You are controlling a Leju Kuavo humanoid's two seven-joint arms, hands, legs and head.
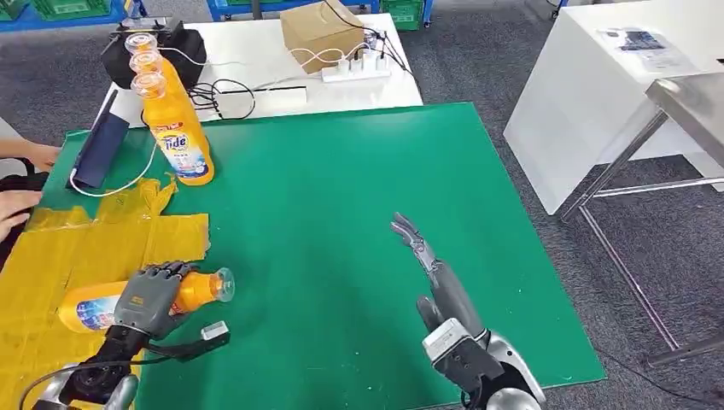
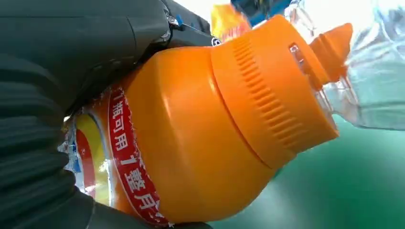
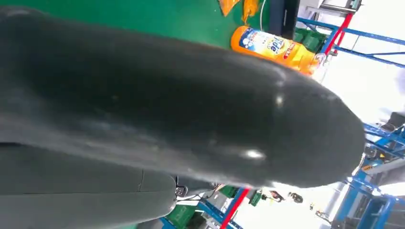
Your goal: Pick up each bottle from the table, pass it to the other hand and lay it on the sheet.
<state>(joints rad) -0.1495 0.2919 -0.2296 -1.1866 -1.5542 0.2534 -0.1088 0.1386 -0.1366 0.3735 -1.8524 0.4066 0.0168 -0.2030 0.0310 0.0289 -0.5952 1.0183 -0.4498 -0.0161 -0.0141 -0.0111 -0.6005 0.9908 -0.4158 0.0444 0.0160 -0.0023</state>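
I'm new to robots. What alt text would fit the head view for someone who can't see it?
The left robot hand grips an orange bottle above the edge of a yellow sheet on a green table. The right robot hand hovers open. Three orange bottles stand at the back.

Glossy plastic bottle (image 2: 205,138); crinkled yellow sheet (image 1: 51,256)

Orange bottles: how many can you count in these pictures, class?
4. Three orange bottles stand in a row at the green mat's far-left corner; one bottle is held in the left hand above the yellow sheet.
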